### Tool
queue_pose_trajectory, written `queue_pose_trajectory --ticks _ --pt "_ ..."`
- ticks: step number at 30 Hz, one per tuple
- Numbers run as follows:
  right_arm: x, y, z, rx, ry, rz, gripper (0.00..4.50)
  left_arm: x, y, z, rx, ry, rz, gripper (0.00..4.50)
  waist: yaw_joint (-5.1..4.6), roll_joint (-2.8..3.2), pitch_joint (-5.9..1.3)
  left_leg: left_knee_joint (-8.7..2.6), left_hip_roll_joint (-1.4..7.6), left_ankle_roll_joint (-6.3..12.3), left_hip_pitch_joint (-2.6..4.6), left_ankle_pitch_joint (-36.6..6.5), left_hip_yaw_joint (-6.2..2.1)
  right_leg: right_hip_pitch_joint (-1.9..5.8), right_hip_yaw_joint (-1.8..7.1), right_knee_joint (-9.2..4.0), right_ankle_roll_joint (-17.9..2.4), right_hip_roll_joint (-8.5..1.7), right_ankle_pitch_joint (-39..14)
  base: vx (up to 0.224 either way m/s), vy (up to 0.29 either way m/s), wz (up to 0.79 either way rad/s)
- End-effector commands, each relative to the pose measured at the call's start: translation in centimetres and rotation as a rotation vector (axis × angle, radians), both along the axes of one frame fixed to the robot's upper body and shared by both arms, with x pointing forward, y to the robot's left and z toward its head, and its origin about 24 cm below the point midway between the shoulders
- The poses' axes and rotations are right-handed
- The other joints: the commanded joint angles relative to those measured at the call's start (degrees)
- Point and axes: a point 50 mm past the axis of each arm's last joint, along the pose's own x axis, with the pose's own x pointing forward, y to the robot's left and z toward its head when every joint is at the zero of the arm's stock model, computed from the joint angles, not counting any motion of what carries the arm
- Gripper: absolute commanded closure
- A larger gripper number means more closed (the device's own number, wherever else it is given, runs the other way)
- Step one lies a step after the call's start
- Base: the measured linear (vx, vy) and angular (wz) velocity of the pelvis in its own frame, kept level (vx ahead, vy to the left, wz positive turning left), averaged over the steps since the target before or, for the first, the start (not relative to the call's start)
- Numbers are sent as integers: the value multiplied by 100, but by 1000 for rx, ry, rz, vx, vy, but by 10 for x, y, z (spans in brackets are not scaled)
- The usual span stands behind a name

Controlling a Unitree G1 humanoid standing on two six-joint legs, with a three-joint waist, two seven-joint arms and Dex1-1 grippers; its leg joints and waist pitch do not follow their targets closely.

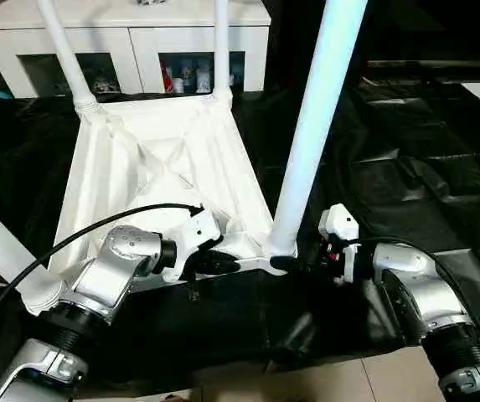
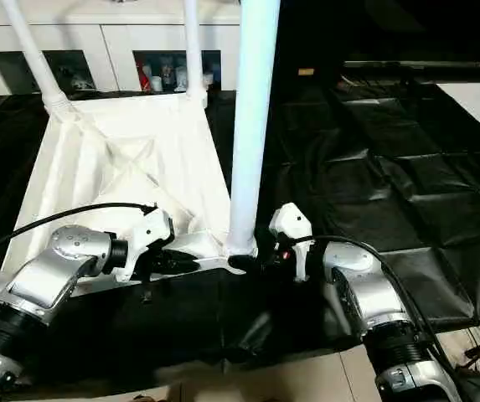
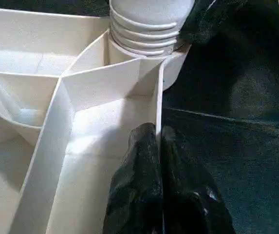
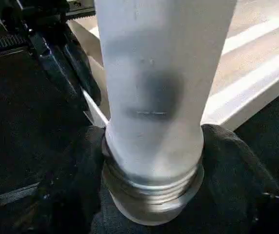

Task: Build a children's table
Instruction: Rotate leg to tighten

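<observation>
Right gripper jaws clasp a leg — left gripper pinches the table's rim.

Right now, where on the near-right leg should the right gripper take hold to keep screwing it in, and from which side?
Low on the near-right leg, just above its threaded base at the corner socket, coming from the robot's right, where the right gripper already sits. The tube is round and upright, and the left gripper pinches the tabletop's rim on the other side.

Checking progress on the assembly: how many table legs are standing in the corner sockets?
4: two at the far corners, one at the near right corner between the grippers, one at the near left corner.
</observation>
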Motion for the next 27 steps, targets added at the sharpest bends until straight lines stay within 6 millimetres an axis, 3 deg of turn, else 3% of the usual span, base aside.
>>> queue_pose_trajectory --ticks 1,12,14,20,22,24,25,26,27 --pt "0 3 2 13 -1 24 178 -6 -9 0 -31 19 -52 450 14 -78 -390 -342 232 607 101 -891 -69 315 112 -295 -1522 -205 -497 0 0 0" --pt "0 8 -2 34 -3 -12 183 -7 -10 -2 -24 31 -43 450 16 -72 -398 -320 217 584 100 -872 -67 304 118 -289 -1482 -198 -550 0 0 0" --pt "7 11 -5 42 -16 -113 183 -2 -12 -6 -8 36 5 450 -4 -74 -385 -328 213 535 88 -941 -66 290 119 -297 -1471 -201 -669 0 0 0" --pt "20 27 -13 84 -5 -334 184 13 -27 -17 11 35 169 450 -84 -77 -351 -382 194 104 117 -1680 -106 249 115 -419 -1110 -206 -1917 0 0 0" --pt "24 34 -16 89 -10 -409 184 17 -34 -20 13 38 218 450 -108 -62 -342 -386 189 55 115 -1748 -101 216 125 -427 -1066 -192 -1958 0 0 0" --pt "32 44 -21 100 28 -564 184 23 -45 -23 23 37 296 450 -141 -60 -343 -403 168 -31 107 -1835 -123 228 115 -443 -1001 -192 -2103 0 0 0" --pt "39 49 -27 81 79 -739 184 30 -54 -26 36 30 363 450 -147 -33 -348 -406 168 -29 126 -1908 -130 216 114 -458 -986 -195 -2143 0 0 0" --pt "40 50 -28 77 85 -762 184 30 -56 -26 37 29 371 450 -182 -36 -329 -407 158 -58 134 -1953 -118 177 117 -472 -992 -176 -2184 0 0 0" --pt "41 53 -30 76 106 -807 185 33 -60 -26 40 23 389 450 -202 -45 -330 -413 142 -118 143 -2130 -142 193 93 -491 -935 -179 -2421 0 0 0"
